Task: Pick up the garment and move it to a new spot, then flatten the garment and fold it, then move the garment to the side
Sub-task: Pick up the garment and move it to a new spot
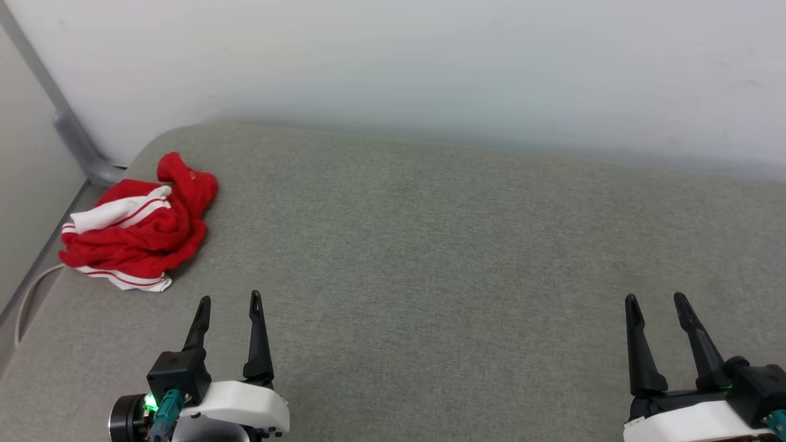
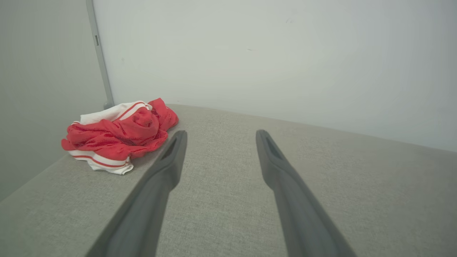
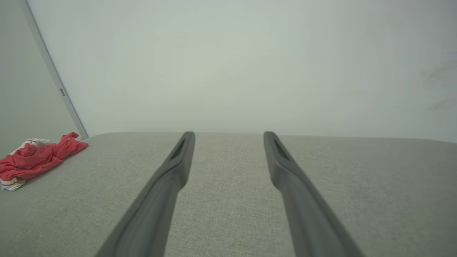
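Left jaws: released and spread wide, nothing between the long dark fingers (image 1: 256, 337), poised over bare grey cloth.
Right jaws: spread just as wide and empty, well apart on the far right.
T-shirt (image 1: 138, 227): red and white, bunched in a heap at the far left corner of the worktop (image 1: 430, 245), near the left jaws and close to the edge.
Step in hand: the pick-up, not yet begun by my reckoning.
Doing it well: send the nearer left arm, pinch a raised red fold, lift clear, and carry it inward, away from that edge.

My right hand (image 3: 229, 135) hangs spread and empty over the grey fabric surface (image 3: 228, 200), the crumpled red garment (image 3: 35, 157) well apart.
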